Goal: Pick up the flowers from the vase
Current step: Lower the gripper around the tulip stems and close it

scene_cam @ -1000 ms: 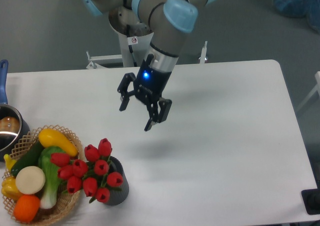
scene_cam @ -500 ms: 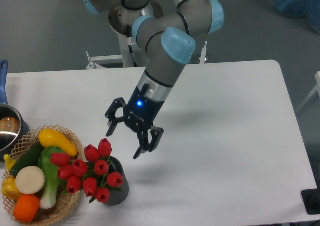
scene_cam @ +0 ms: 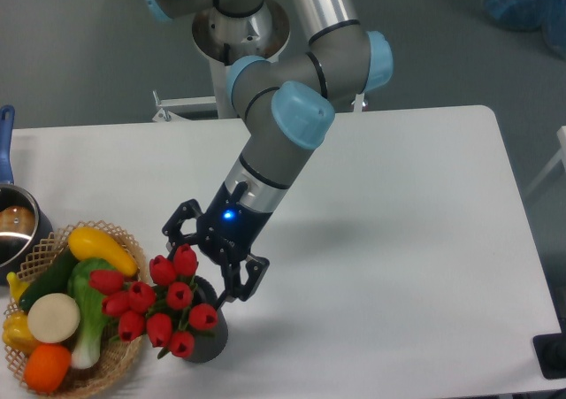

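The flowers (scene_cam: 164,304), a bunch of red tulip buds with green stems, stand in the vase (scene_cam: 210,337), a short dark grey cup near the table's front left. My gripper (scene_cam: 202,268) is open and empty. It hovers just above and to the right of the buds, one finger (scene_cam: 175,231) at the upper left and the other (scene_cam: 239,286) by the vase's right rim. The jaws straddle the top of the bunch without closing on it.
A round wicker basket (scene_cam: 115,356) with toy vegetables sits directly left of the vase, touching the flowers. A blue-handled steel pot (scene_cam: 13,226) is at the left edge. The white table (scene_cam: 398,240) stretches to the right. The table's front edge is close below the vase.
My gripper has moved down and to the left, from mid-table to just over the flowers. It stays open. The flowers and vase have not moved.
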